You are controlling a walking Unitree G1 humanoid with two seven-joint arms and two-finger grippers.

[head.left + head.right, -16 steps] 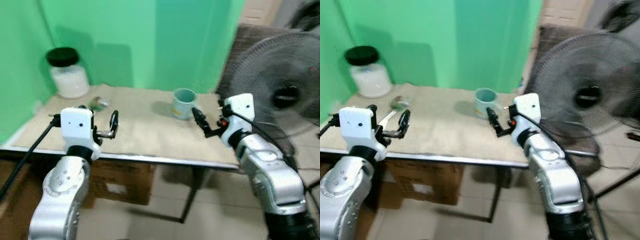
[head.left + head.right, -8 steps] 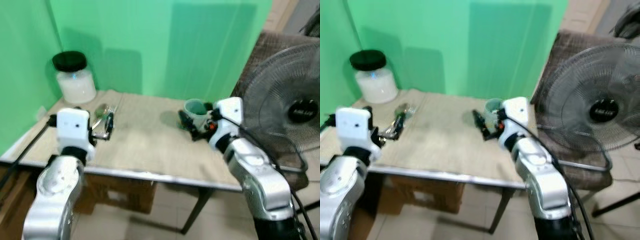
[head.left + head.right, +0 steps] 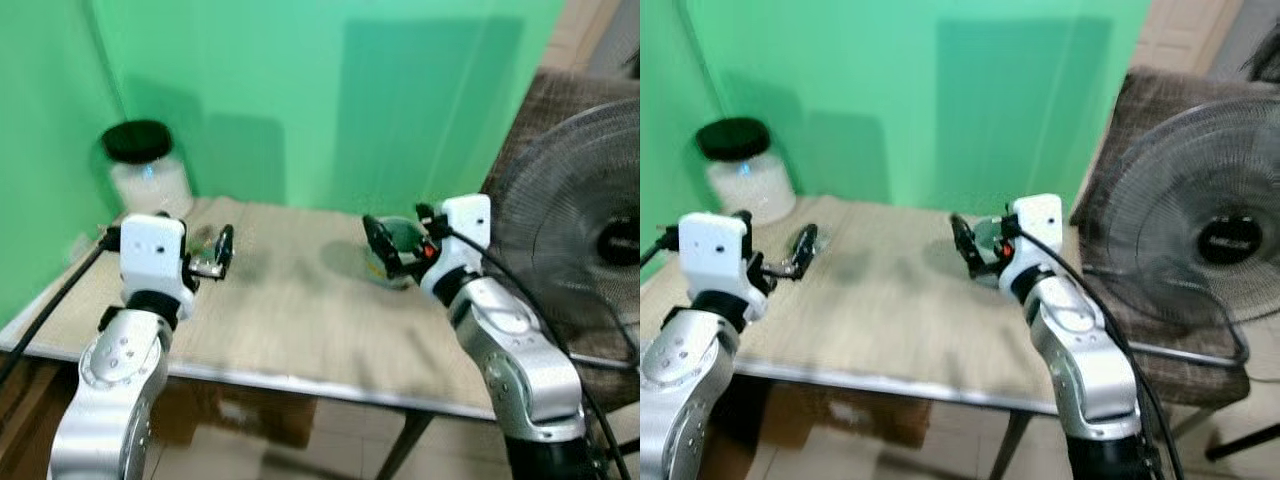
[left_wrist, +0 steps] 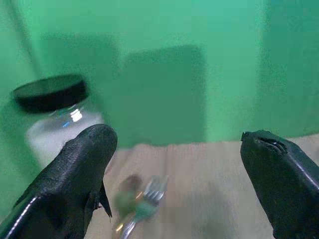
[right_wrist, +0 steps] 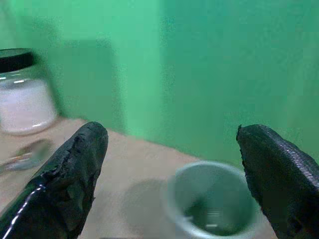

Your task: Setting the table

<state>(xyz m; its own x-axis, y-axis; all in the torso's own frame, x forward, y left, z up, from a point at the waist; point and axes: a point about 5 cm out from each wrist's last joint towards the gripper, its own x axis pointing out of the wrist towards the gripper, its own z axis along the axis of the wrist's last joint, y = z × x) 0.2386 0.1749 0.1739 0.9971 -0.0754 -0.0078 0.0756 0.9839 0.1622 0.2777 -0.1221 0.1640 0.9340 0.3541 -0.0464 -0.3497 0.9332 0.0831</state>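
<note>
A pale green cup stands upright on the beige table, toward its far right. My right gripper is open and higher than the cup, which lies just beyond and below its fingers. At the far left, a fork and a spoon lie on the cloth. My left gripper hovers open just short of them, holding nothing. Blur softens the cutlery in the eye views.
A glass jar with a black lid and white contents stands at the table's far left corner, against the green wall. A standing fan and a brown chair crowd the table's right end. A cardboard box sits under the table.
The view has shifted as I came closer to the table. Both grippers now reach over the cloth, the right one nearer the cup. Both stay open.
</note>
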